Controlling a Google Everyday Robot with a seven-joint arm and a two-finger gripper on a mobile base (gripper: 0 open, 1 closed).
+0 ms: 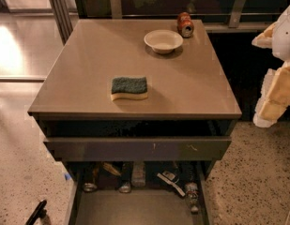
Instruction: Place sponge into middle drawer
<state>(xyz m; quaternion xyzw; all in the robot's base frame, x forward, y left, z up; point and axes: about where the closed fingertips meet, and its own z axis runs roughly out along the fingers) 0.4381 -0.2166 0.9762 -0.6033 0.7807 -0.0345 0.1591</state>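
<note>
The sponge, dark green over pale yellow foam, lies flat on the cabinet top, near its front and left of centre. The middle drawer is pulled out below, showing a flat grey floor between dark side walls. Several bottles and cans lie at its back. Above it, another drawer with a long grey-brown front panel stands slightly out. My gripper, white and cream, hangs at the right edge of the camera view, beside the cabinet's right side and apart from the sponge.
A white bowl and a red can on its side sit at the back of the cabinet top. A black object stands on the speckled floor at the lower left. Shelving frames run behind the cabinet.
</note>
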